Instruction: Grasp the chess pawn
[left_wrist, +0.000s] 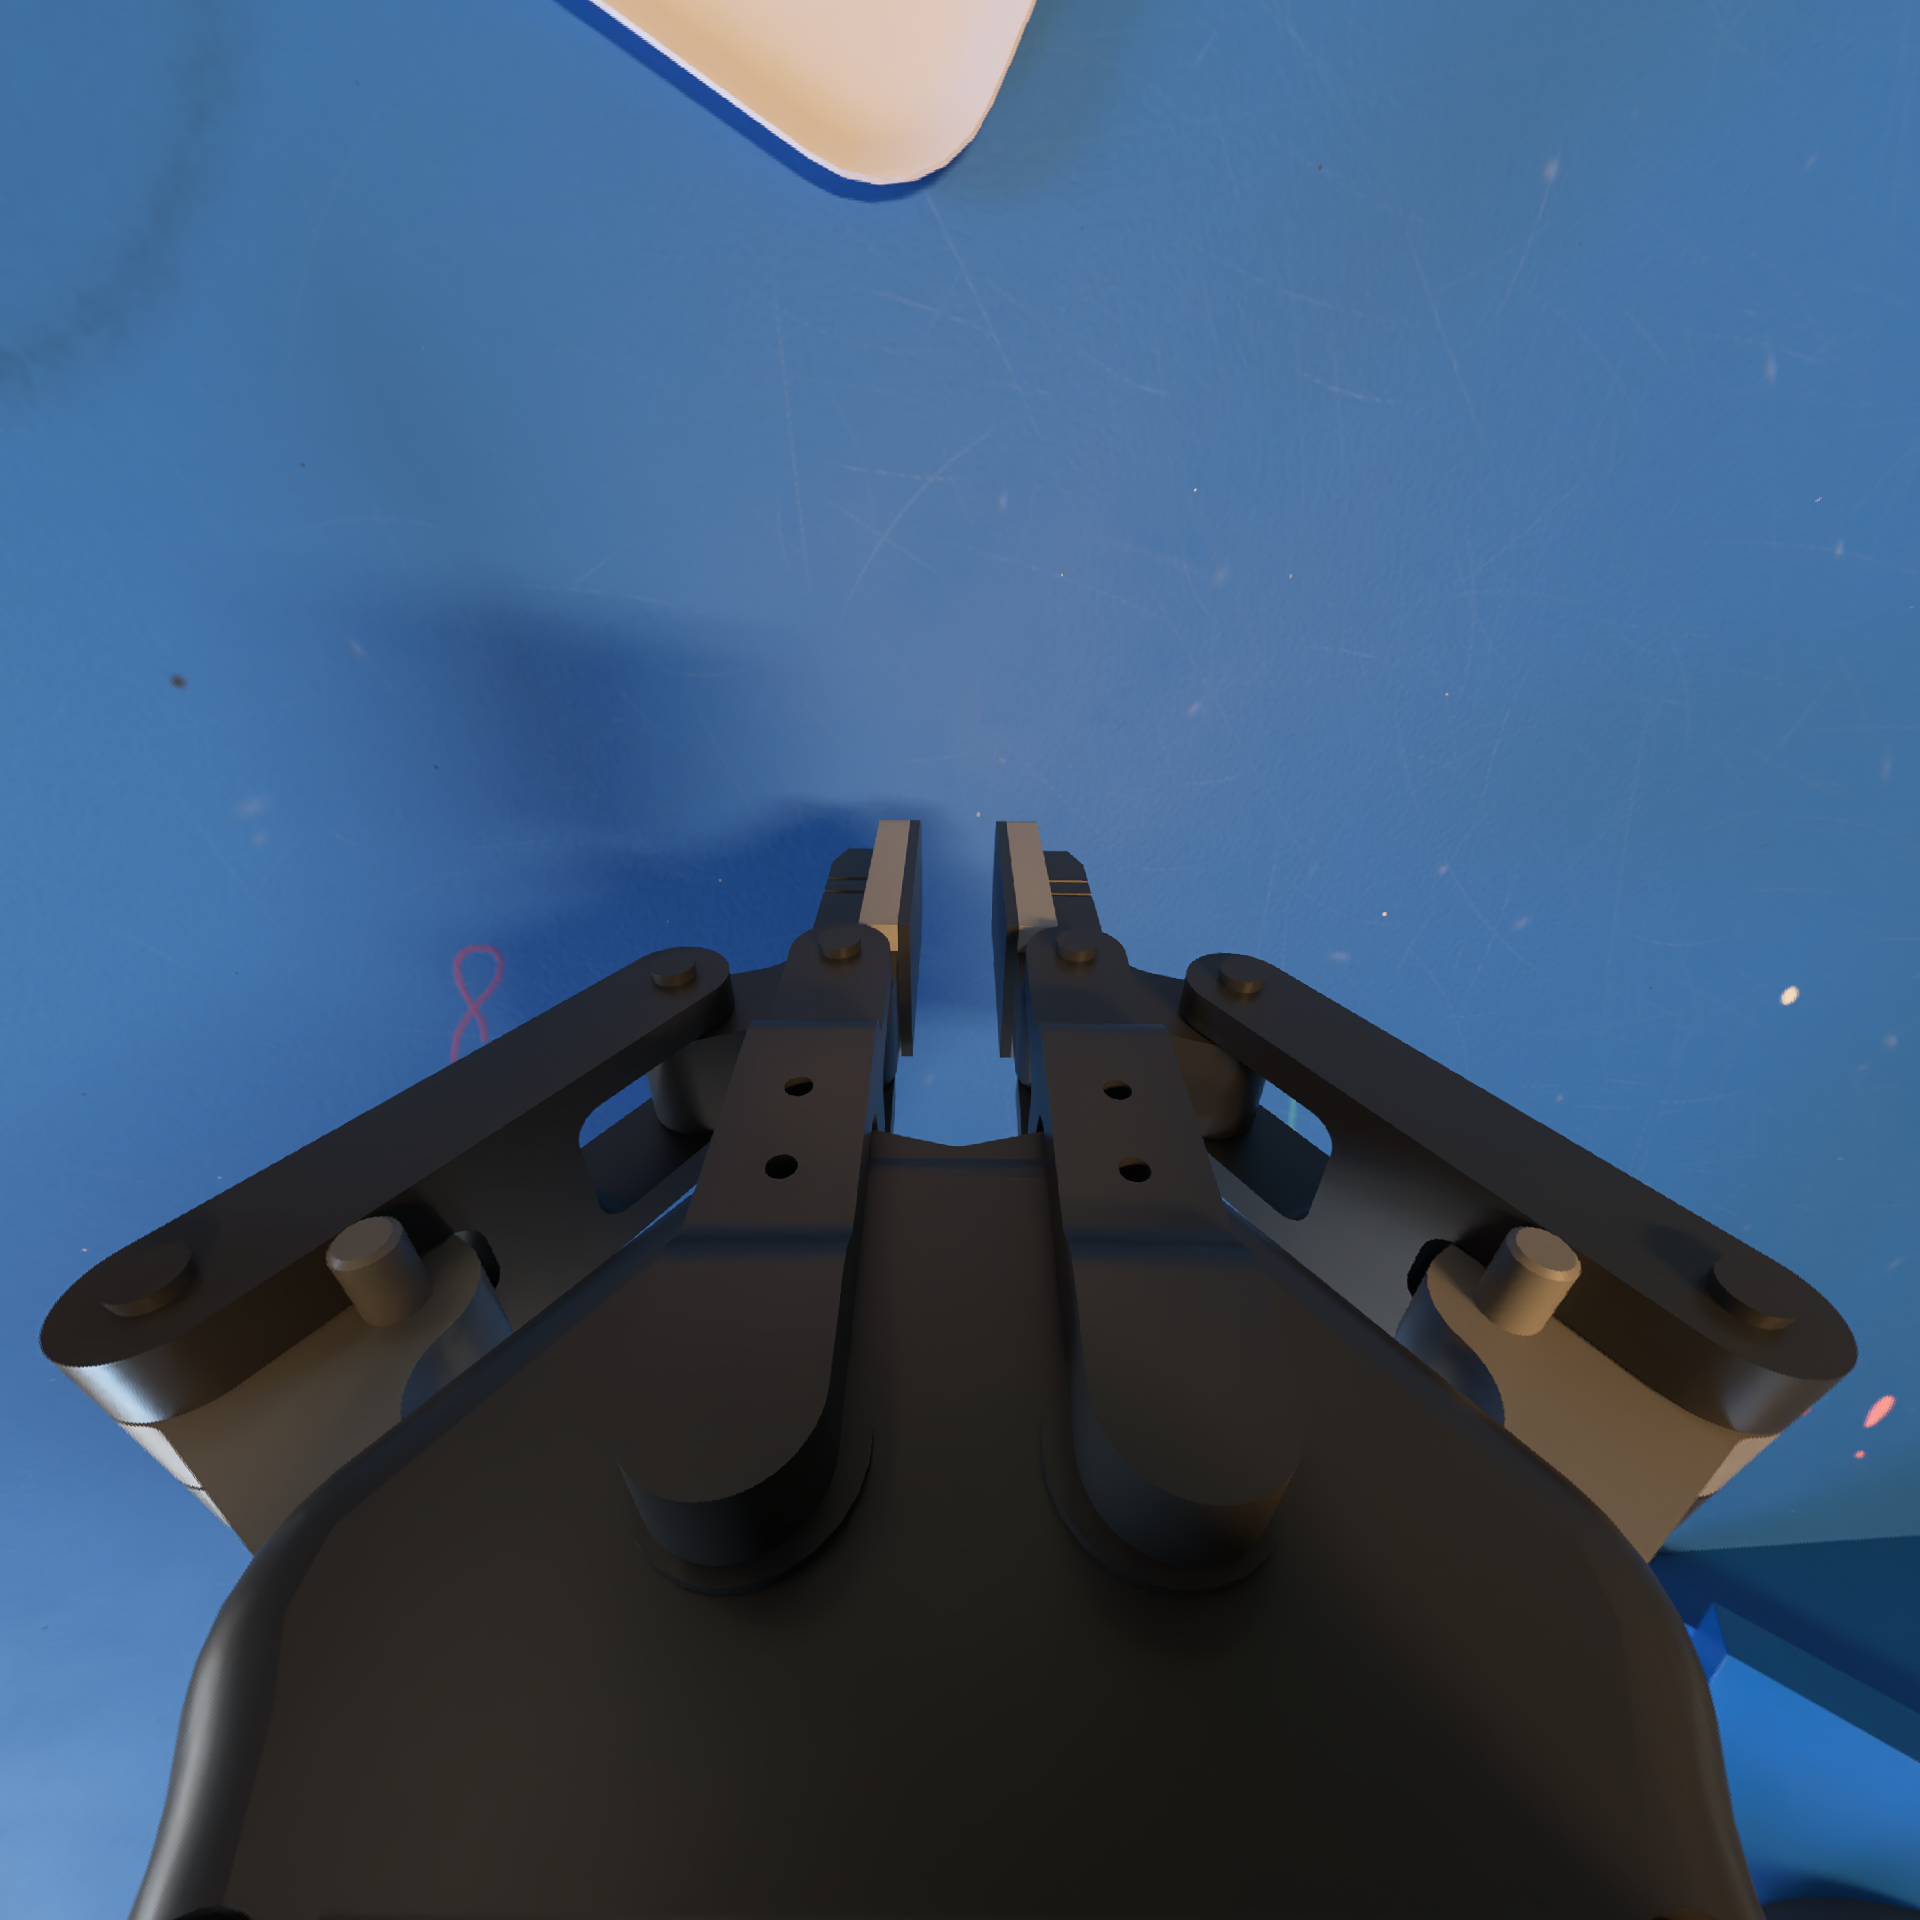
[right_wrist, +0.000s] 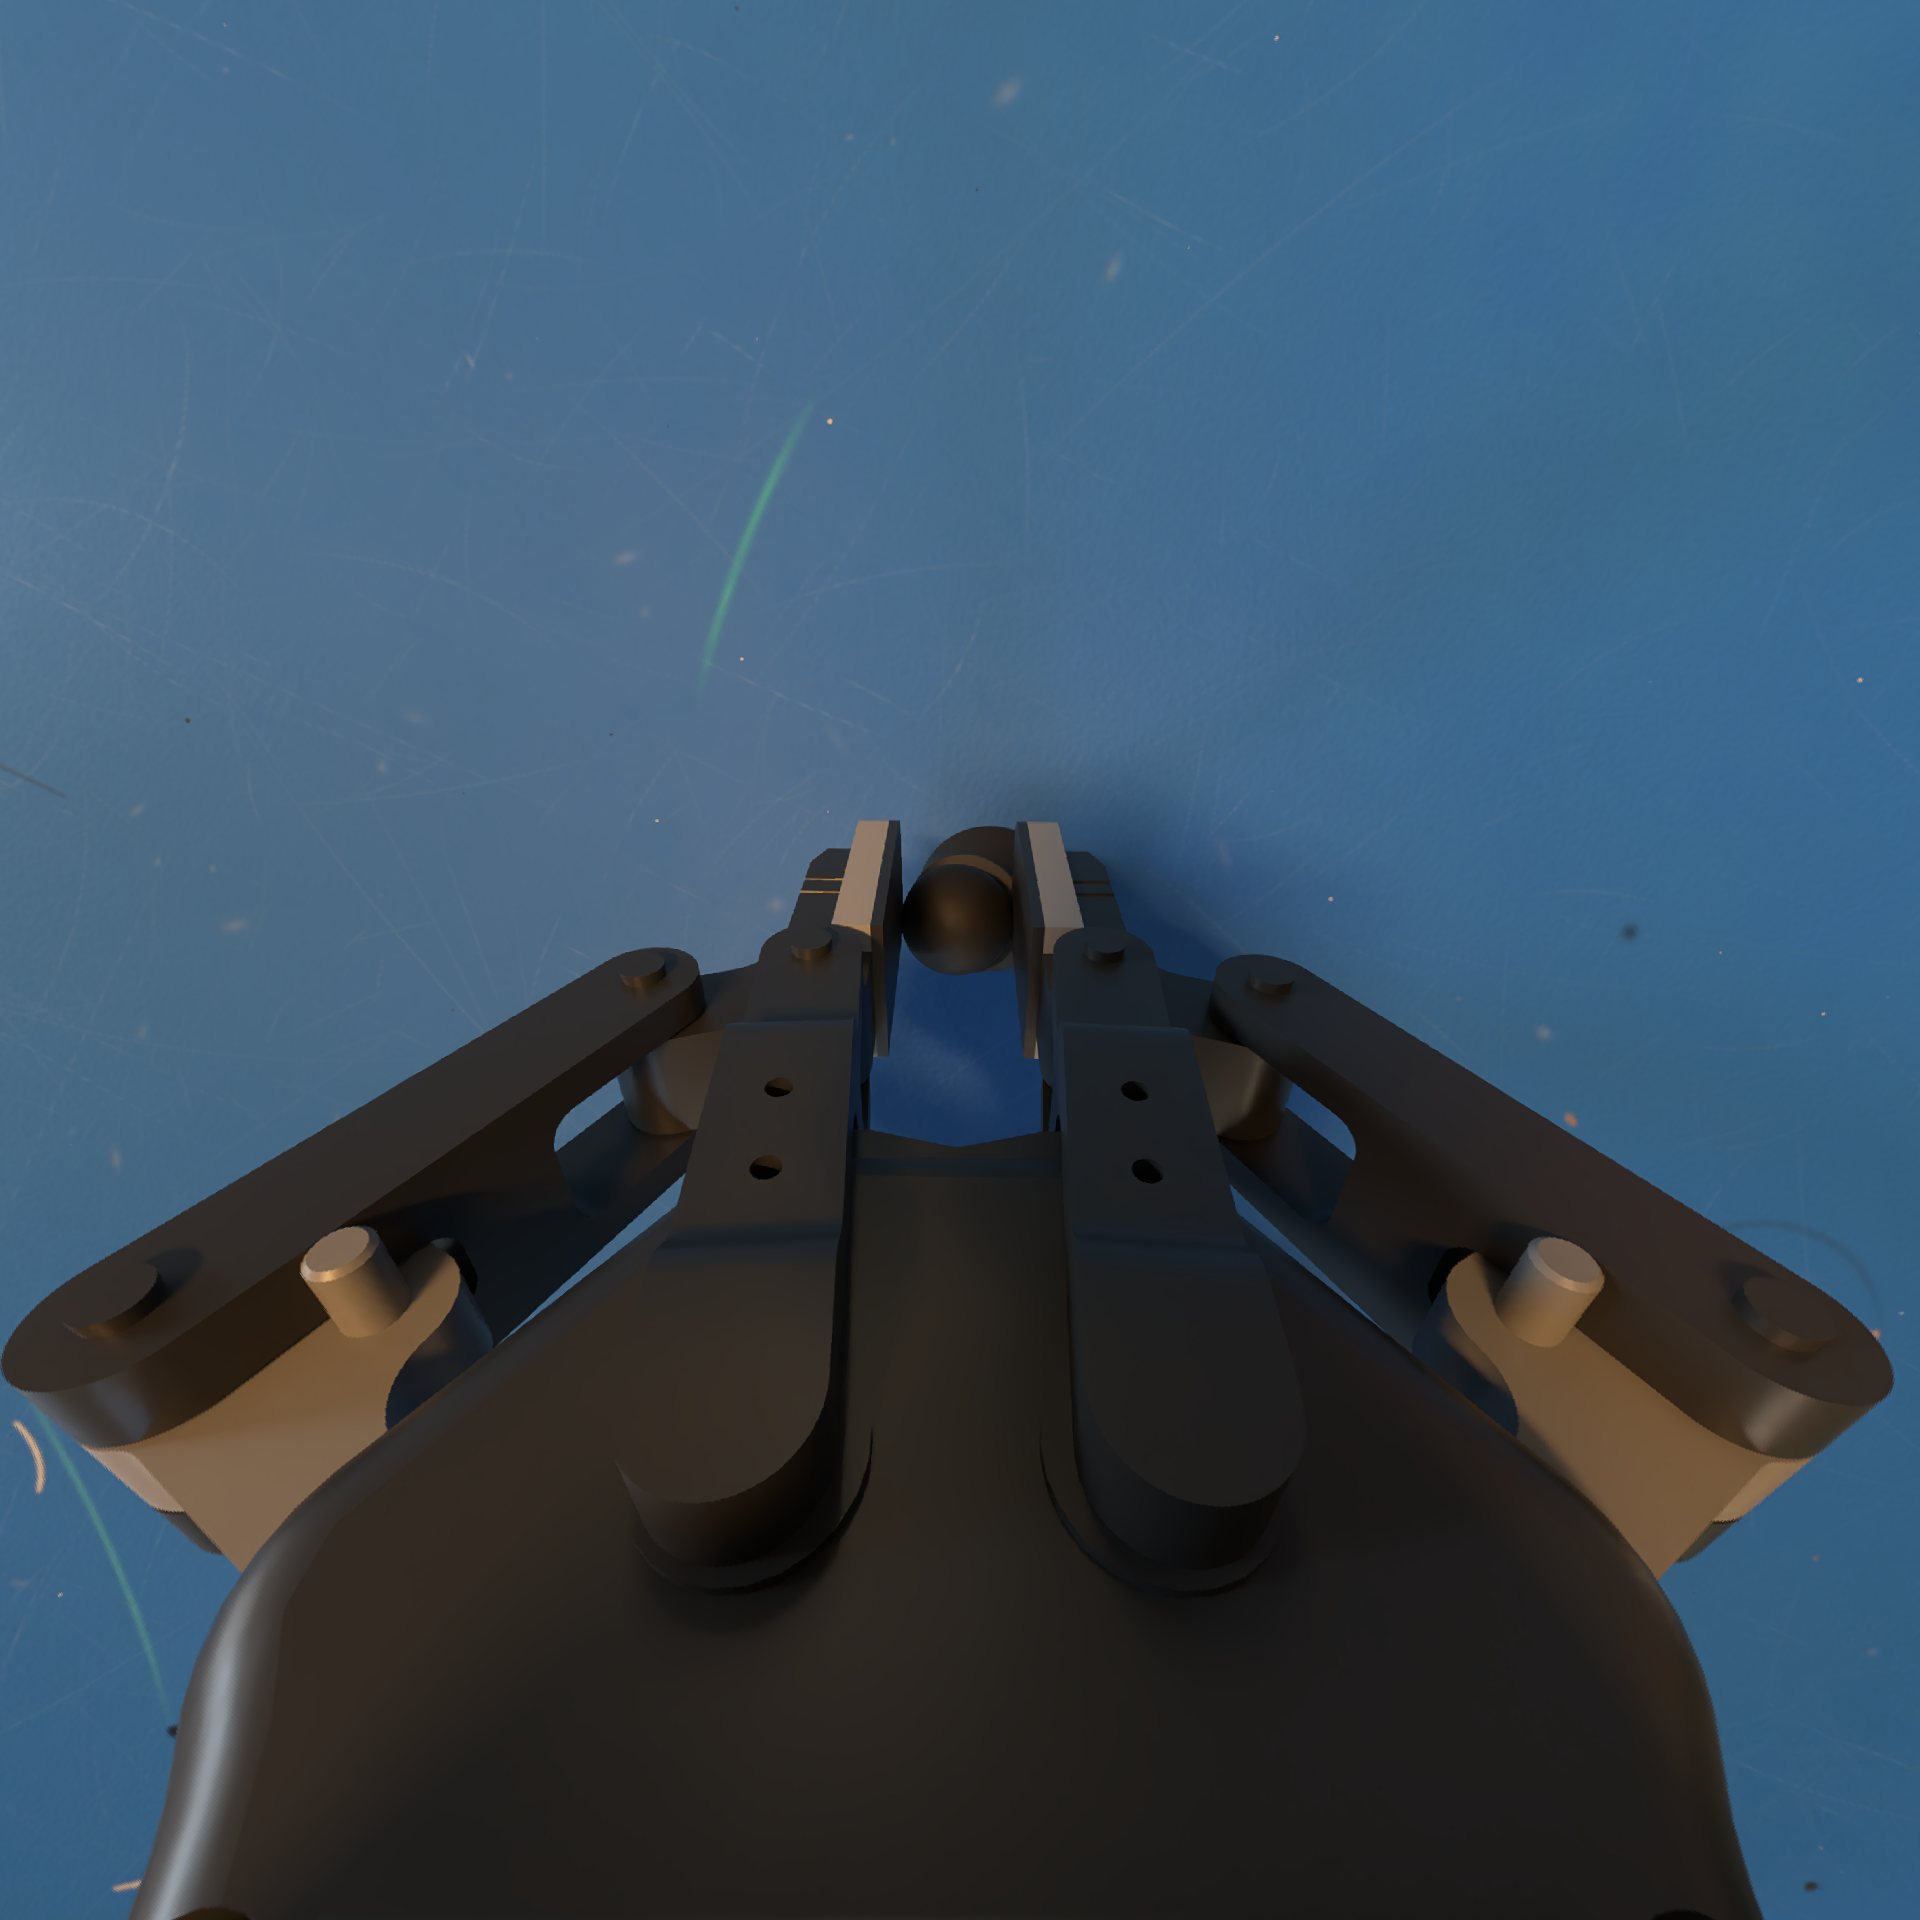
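Note:
In the right wrist view, the dark chess pawn (right_wrist: 956, 914) sits between my right gripper's (right_wrist: 958, 836) pads. I see its round head and its collar from above. Both pads touch the head, so the gripper is shut on the pawn, just over the blue table (right_wrist: 935, 416). The pawn's base is hidden. In the left wrist view, my left gripper (left_wrist: 958, 831) is drawn in to a narrow gap with nothing between its fingers, close above the blue table (left_wrist: 1247, 520). The pawn does not show in this view.
A flat cream-coloured object with a rounded corner (left_wrist: 852, 73) lies at the top of the left wrist view. The table's edge and a blue ledge (left_wrist: 1787, 1662) show at its lower right. A pink loop mark (left_wrist: 476, 997) is on the table.

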